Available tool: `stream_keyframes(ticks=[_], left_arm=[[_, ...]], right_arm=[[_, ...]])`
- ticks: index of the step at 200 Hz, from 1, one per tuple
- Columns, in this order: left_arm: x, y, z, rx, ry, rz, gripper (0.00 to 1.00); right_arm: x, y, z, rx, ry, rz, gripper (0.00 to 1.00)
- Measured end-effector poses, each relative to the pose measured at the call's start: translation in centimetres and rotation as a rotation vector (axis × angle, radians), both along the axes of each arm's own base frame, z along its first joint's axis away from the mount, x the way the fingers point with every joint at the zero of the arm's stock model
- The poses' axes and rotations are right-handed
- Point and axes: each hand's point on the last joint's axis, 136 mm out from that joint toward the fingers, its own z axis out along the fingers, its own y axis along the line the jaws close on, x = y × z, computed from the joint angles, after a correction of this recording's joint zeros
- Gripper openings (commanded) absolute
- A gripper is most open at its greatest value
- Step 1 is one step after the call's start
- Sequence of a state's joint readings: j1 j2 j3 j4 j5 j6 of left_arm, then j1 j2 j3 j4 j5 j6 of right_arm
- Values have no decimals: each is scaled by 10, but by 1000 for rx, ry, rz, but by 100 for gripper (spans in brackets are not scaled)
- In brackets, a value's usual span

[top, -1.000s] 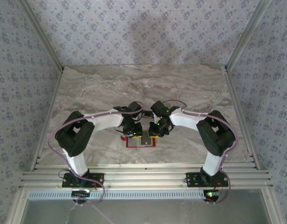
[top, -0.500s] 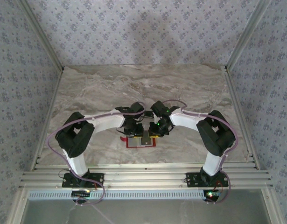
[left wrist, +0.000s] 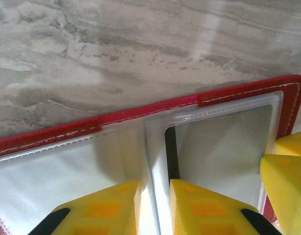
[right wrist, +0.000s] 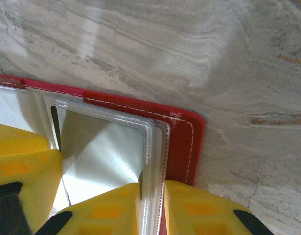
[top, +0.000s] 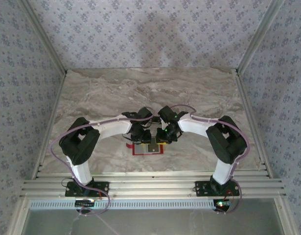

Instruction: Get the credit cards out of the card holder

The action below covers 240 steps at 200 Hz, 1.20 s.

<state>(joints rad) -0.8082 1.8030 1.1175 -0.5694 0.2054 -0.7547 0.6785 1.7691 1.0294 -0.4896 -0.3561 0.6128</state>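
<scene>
Item one, card holder [top: 146,153]: red, lying open and flat on the marble table [top: 140,93], near its front edge and midway between the two arm bases, inner face up. From the left wrist I see its stitched red border [left wrist: 140,113] running along the far side; from the right wrist I see its rounded right corner [right wrist: 185,147]. Item two, clear sleeve [left wrist: 223,105]: a see-through pocket on the holder's right half, its ribbed outer edge [right wrist: 151,142] lifted a little off the red cover. Item three, silver card [left wrist: 223,147]: shiny grey and seated inside that sleeve [right wrist: 101,152], one dark edge showing at the inner side. The holder's left pocket [left wrist: 57,176] shows a pale white face; I cannot tell whether that is a card. Item four, left gripper [left wrist: 154,188]: over the holder's middle [top: 142,139], its yellow fingers part open and straddling the sleeve's inner edge by the fold. One of its fingers [right wrist: 23,166] shows beside the sleeve in the right wrist view. Item five, right gripper [right wrist: 152,188]: just beside the left one [top: 161,140], its fingers pressed onto the sleeve's outer edge, with the outer finger [left wrist: 287,176] sitting over the red border.
</scene>
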Motion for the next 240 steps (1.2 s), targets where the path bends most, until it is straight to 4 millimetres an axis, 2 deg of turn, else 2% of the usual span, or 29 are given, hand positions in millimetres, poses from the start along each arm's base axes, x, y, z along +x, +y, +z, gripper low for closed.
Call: stream_keyframes(ticks=[63, 126, 193, 218, 240], left_arm=[[0, 2, 0, 18, -11, -22, 32], [-2, 2, 0, 79, -14, -55, 31], [-4, 22, -1, 199, -28, -68, 26], [-4, 22, 3, 194, -35, -69, 28], [-2, 13, 13, 137, -52, -69, 28]], right_arm=[[0, 0, 0, 0, 0, -2, 20], [1, -1, 0, 0, 0, -3, 20], [1, -1, 0, 0, 0, -2, 28], [1, -1, 0, 1, 0, -2, 34], [1, 0, 1, 3, -3, -2, 36]])
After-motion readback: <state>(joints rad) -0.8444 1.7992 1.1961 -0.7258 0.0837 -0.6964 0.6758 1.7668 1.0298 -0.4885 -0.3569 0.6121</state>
